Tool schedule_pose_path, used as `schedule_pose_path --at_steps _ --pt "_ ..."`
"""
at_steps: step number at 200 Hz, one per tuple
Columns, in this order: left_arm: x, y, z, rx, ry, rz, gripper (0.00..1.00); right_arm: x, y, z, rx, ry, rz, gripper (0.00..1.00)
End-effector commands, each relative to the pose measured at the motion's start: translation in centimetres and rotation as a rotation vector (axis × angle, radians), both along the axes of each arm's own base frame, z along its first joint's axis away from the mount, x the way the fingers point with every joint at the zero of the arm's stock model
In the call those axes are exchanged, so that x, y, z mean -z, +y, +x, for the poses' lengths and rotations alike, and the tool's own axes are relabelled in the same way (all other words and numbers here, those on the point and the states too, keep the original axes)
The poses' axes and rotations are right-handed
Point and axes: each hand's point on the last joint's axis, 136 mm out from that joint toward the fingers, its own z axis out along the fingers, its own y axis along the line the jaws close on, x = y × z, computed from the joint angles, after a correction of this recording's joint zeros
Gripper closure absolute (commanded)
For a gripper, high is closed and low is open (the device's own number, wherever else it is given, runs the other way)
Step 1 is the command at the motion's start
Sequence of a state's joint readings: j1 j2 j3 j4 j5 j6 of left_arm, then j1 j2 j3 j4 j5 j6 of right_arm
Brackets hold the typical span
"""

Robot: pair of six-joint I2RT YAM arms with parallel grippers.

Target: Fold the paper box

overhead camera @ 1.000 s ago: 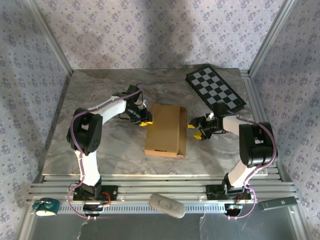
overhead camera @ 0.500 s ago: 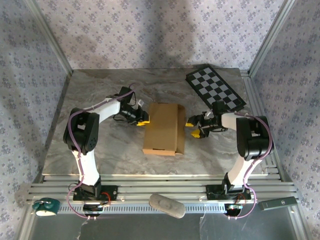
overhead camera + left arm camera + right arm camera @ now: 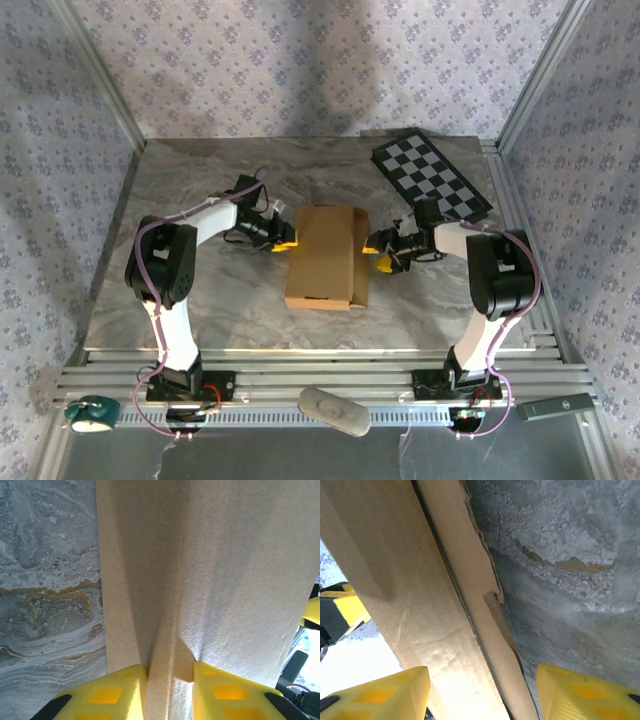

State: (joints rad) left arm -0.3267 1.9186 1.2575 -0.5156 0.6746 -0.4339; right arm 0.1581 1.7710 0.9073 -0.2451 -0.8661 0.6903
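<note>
**Right claw brought in to the box, left wall kept pinched**

From above, the paper box (image 3: 325,255) is seen mid-table (image 3: 200,180), nudged a touch left and far versus a second ago. The right gripper (image 3: 381,258) has been moved in to its right edge, and the left gripper (image 3: 287,242) is kept at its left edge. On the left wrist view, the yellow fingers (image 3: 125,685) are clamped on a thin upright cardboard wall. On the right wrist view, the claw is held well apart, straddling the right-side flap, with nothing gripped yet. So a side fold is probably being set up.
</note>
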Motion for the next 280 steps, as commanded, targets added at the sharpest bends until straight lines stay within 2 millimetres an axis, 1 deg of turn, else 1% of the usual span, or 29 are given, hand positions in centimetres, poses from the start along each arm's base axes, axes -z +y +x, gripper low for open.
schedule_pose_path --at_steps 1,35,67,89,102,125,166,180,189,200,214,229,234,236,242,244,246,249,280 --pt "5.3 3.8 -2.1 -0.025 0.107 0.204 0.73 1.5 0.5 -1.7 -0.045 0.028 -0.002 0.47" --pt "5.4 3.8 -2.1 -0.022 0.109 0.207 0.73 1.8 1.7 -2.4 -0.078 0.023 0.006 0.49" --pt "5.7 3.9 -2.3 -0.020 0.117 0.211 0.73 2.9 1.5 -3.3 -0.093 0.042 -0.032 0.49" --pt "5.6 3.9 -2.3 -0.020 0.115 0.211 0.73 3.1 1.7 -3.6 -0.102 0.034 -0.019 0.51" --pt "5.8 3.9 -2.3 -0.020 0.119 0.211 0.73 3.3 1.9 -3.8 -0.110 0.031 -0.016 0.54" --pt "5.7 3.9 -2.3 -0.021 0.117 0.209 0.73 3.0 2.3 -3.3 -0.100 0.012 0.002 0.63" --pt "5.8 3.9 -2.3 -0.027 0.119 0.208 0.73 2.1 2.9 -2.3 -0.104 -0.032 -0.010 0.77" --pt "5.7 3.9 -2.4 -0.029 0.120 0.204 0.73 1.5 3.1 -1.9 -0.106 -0.055 -0.024 0.81" --pt "5.6 3.8 -2.3 -0.032 0.119 0.203 0.72 1.2 3.0 -1.7 -0.113 -0.065 -0.056 0.84" --pt "5.3 3.7 -2.1 -0.045 0.115 0.194 0.71 0.9 2.8 -1.5 -0.119 -0.064 -0.118 0.92" --pt "4.4 3.4 -1.6 -0.070 0.102 0.177 0.64 0.3 2.1 -1.3 -0.161 -0.098 -0.237 1.00" --pt "3.0 3.0 -0.9 -0.104 0.080 0.147 0.59 -0.7 1.3 -1.0 -0.198 -0.116 -0.358 1.00" --pt "2.5 2.8 -0.7 -0.116 0.071 0.136 0.58 -1.1 1.2 -0.6 -0.209 -0.131 -0.388 1.00" --pt "2.3 2.8 -0.6 -0.119 0.068 0.131 0.57 -1.1 1.0 -0.9 -0.218 -0.117 -0.403 1.00" --pt "1.8 2.6 -0.3 -0.132 0.061 0.116 0.56 -1.4 0.8 -0.7 -0.235 -0.119 -0.440 1.00" --pt "1.7 2.5 -0.2 -0.135 0.061 0.111 0.56 -1.3 0.7 -0.9 -0.244 -0.111 -0.453 1.00" --pt "1.6 2.5 -0.2 -0.139 0.060 0.106 0.56 -2.0 0.8 -0.3 -0.246 -0.131 -0.460 1.00" --pt "1.4 2.3 0.0 -0.143 0.058 0.099 0.56 -2.3 0.9 0.0 -0.254 -0.141 -0.475 1.00" --pt "0.2 1.2 0.6 -0.170 0.048 0.041 0.56 -3.9 0.6 0.8 -0.347 -0.162 -0.607 1.00"
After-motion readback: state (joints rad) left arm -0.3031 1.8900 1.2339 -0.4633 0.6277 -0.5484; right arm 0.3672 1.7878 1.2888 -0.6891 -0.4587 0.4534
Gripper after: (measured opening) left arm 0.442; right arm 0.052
